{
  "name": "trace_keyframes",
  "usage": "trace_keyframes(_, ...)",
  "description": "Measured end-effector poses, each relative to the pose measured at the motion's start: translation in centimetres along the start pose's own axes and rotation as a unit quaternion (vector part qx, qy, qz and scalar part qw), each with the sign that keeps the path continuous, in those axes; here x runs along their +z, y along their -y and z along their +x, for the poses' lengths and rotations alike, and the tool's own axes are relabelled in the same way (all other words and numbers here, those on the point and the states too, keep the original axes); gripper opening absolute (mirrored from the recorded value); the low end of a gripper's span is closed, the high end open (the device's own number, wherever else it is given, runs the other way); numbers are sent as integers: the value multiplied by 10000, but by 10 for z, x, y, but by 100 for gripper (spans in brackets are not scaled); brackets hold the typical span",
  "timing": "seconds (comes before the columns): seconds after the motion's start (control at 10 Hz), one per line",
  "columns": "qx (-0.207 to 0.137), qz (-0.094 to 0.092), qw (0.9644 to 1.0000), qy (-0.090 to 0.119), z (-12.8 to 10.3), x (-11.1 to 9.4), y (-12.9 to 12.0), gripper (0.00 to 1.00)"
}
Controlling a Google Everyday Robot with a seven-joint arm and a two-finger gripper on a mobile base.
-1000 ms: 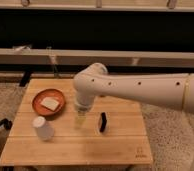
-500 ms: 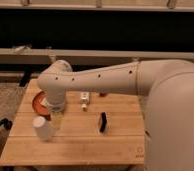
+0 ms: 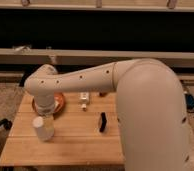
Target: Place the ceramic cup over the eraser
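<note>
The white ceramic cup (image 3: 43, 129) is on the wooden table (image 3: 75, 145), at the front left. The black eraser (image 3: 103, 122) lies on the table to the cup's right, well apart from it. My gripper (image 3: 46, 116) hangs at the end of the white arm (image 3: 90, 80), near the cup and higher than its top. The arm's wrist is above the gripper.
An orange plate (image 3: 61, 103) sits behind the cup, partly hidden by the arm. A small white item (image 3: 83, 100) stands mid-table, with a reddish-brown object (image 3: 102, 93) behind it under the arm. A dark wall and ledge run behind the table.
The arm has swung left from the table's middle, across the plate, and the gripper has come down a little, near the cup. The cup and eraser have not moved.
</note>
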Motion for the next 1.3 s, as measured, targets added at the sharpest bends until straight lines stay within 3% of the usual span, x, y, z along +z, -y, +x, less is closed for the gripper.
trace_keyframes(1.0,-377,28,9993,-64,-40,38,9,80)
trace_keyframes(1.3,-382,6,9992,-108,-37,43,21,80)
